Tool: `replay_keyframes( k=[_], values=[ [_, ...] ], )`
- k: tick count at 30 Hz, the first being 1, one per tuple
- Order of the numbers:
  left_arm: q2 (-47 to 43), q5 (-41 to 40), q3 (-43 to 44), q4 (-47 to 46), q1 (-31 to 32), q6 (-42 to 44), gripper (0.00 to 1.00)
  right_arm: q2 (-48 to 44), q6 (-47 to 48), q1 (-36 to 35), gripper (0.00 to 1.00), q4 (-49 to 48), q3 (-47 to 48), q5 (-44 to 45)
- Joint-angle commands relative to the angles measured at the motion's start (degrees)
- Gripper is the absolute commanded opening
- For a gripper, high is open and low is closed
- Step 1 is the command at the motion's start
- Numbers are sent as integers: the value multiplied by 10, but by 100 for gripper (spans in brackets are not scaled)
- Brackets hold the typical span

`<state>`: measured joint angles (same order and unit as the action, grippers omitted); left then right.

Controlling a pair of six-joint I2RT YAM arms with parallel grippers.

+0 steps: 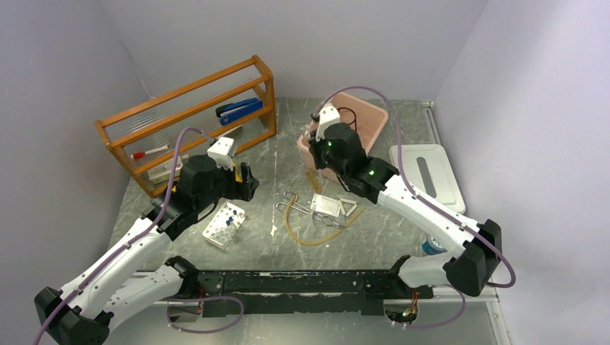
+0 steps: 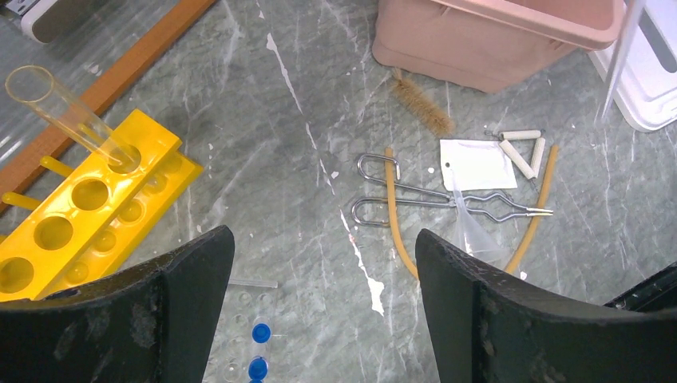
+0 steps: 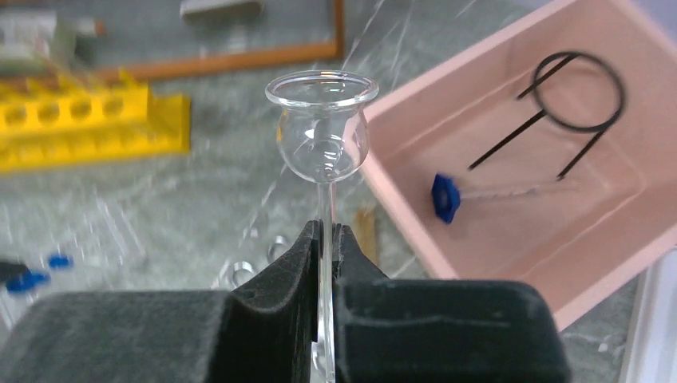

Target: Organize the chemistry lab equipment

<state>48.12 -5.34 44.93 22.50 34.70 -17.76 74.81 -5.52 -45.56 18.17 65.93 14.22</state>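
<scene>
Pink bin [image 3: 399, 187] at the table's far edge holds the black wire ring tripod [image 3: 510, 139] and blue hex piece [image 3: 445, 197] (lying apart). The right hand [image 3: 326, 239] pinches a glass thistle funnel [image 3: 323, 136] by its stem; the left hand [image 2: 323, 271] gapes wide.

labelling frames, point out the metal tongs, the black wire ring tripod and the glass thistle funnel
metal tongs [image 2: 441, 197], left wrist view, where its two arms meet
black wire ring tripod [image 3: 581, 129], right wrist view, lower edge of the ring
glass thistle funnel [image 3: 323, 137], right wrist view, on the bulb
</scene>
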Motion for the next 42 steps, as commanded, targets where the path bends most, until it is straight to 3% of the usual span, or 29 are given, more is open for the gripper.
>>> replay_keyframes(
  k=[1, 6, 11, 15, 42],
  values=[
    [-1, 5, 0, -13, -7, 5, 87, 9, -64, 20, 0, -47, 55, 114],
    [-9, 15, -1, -18, -13, 3, 86, 77, -136, 95, 0, 18, 132, 178],
    [-18, 21, -4, -20, -25, 1, 87, 137, -209, 209, 0, 54, 174, 127],
    [-19, 26, -4, -21, -33, -2, 86, 188, -242, 261, 0, 71, 203, 101],
    [0, 93, -17, -43, -65, -16, 84, 353, -375, 276, 0, 136, 181, 97]
  ],
)
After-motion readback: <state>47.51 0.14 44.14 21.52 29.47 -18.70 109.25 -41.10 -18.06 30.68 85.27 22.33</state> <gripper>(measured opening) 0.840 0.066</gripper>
